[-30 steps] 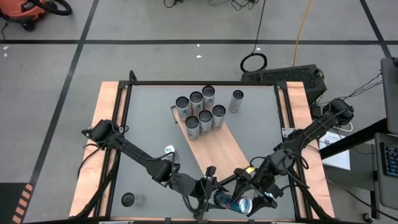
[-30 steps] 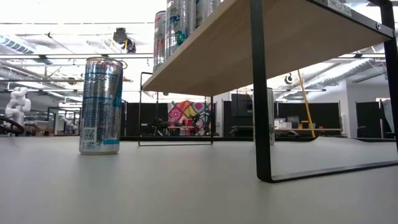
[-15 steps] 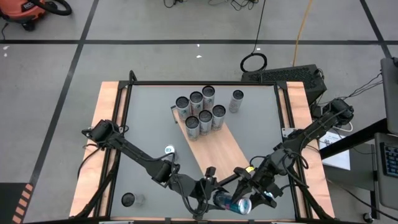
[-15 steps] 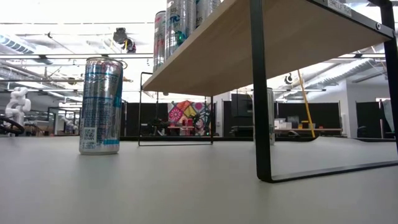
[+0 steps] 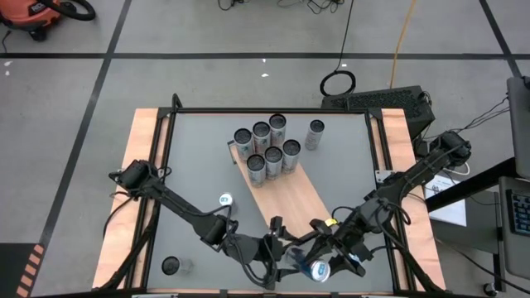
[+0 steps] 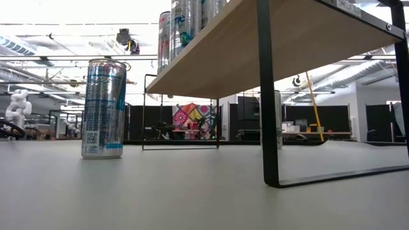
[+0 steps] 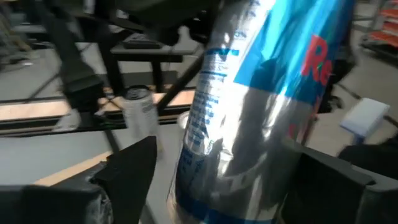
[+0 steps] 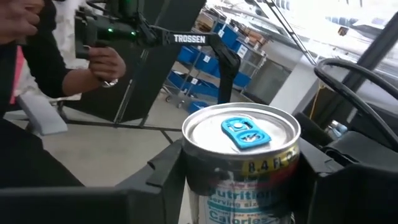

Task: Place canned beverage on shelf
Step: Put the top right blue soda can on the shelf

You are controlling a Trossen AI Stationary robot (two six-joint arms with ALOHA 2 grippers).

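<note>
1. Since a second ago the left hand (image 5: 277,252) has let go: its fingers now stand spread on either side of the can (image 5: 313,266) with gaps showing, where before they clasped it. The can has tipped more end-on to the overhead camera.
2. The right hand (image 5: 327,263) pinches the can just under its rim; its wrist view looks at a slant on the blue tab.
3. The can hangs at the desk's (image 5: 199,165) near edge, between both hands, and only the right one bears it.
4. The shelf (image 5: 286,194) runs from there towards the far side, its near stretch bare and six cans (image 5: 267,147) clustered at its far end.
5. The bare stretch lies just beyond the right hand, so I'd judge that arm carries the can there and stands it upright.
</note>
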